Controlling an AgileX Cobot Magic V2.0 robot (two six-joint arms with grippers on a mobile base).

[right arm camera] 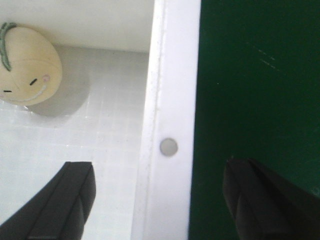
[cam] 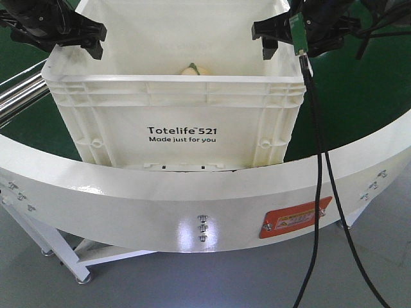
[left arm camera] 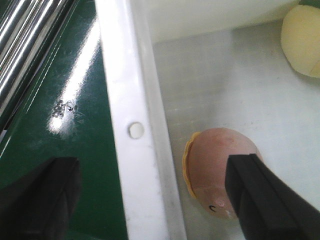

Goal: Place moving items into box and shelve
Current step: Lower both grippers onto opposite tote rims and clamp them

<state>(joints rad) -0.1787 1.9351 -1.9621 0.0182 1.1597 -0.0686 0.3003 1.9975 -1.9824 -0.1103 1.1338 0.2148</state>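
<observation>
The yellow toy and pink toy lie in the box; left pincer and right pincer are wide, astride its rims.

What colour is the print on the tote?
Black print on the cream-white tote; clearest in the exterior front view.

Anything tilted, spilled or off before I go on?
Nothing stands out. The box sits upright, yellow plush and pink plush lie inside, and the open left gripper and right gripper each straddle a side rim.
</observation>
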